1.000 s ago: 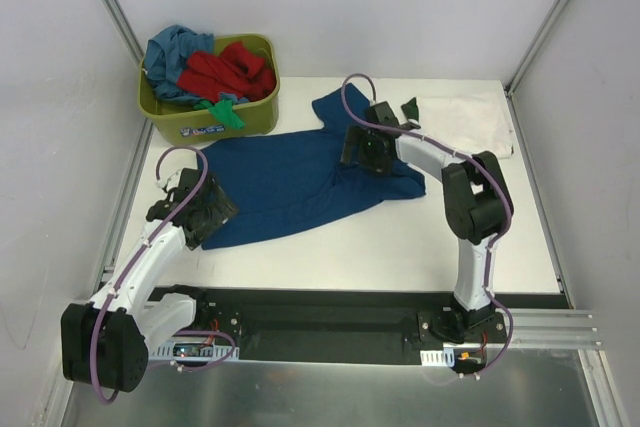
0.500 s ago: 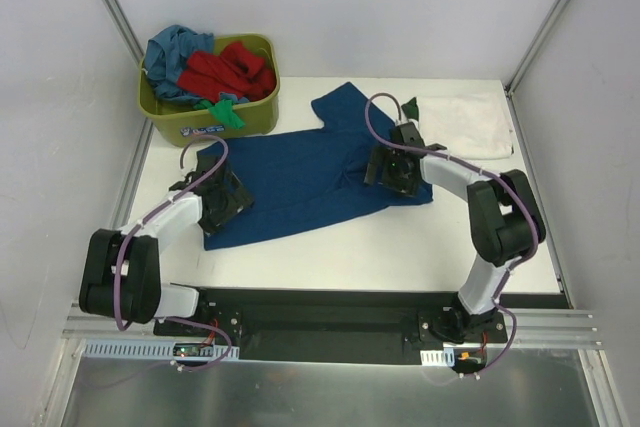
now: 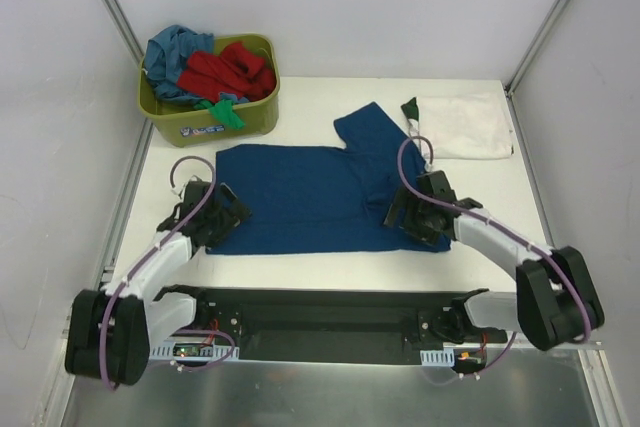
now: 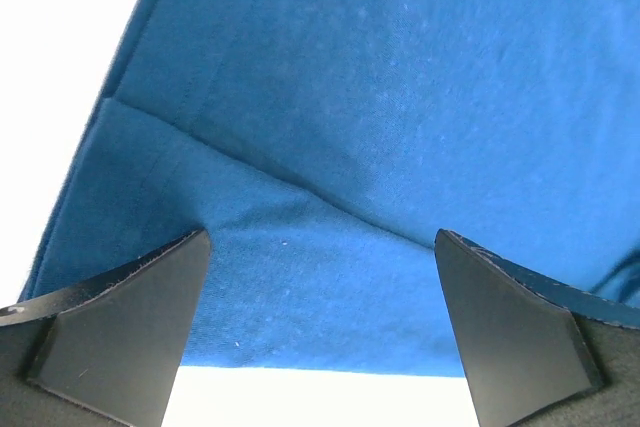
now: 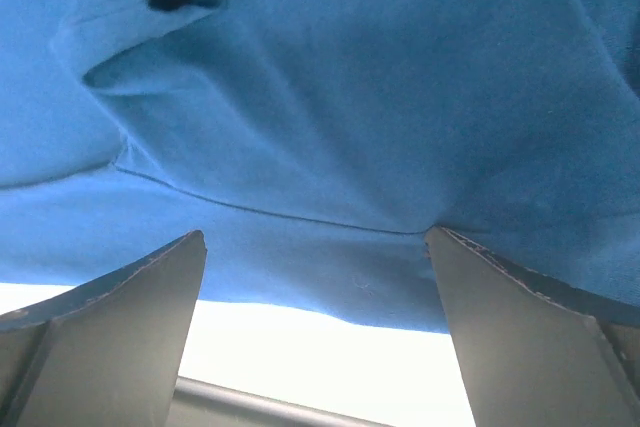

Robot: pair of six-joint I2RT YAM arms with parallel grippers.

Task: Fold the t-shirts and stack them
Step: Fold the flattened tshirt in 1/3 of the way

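The dark blue t-shirt lies spread flat on the white table, with one sleeve pointing to the back right. My left gripper is at the shirt's near left corner. In the left wrist view its jaws stand wide apart over the blue cloth and its hem. My right gripper is at the near right corner. In the right wrist view it is also open over the blue hem. A folded white t-shirt lies at the back right, with a dark green piece at its left edge.
The olive-green tub stands at the back left and holds red, teal and green shirts. The table's near edge and the black base rail run just below the blue shirt's hem.
My right arm has drawn back toward the near edge and out to the right, while my left has stayed almost in place. The blue shirt came with my right arm and now lies flatter and wider.
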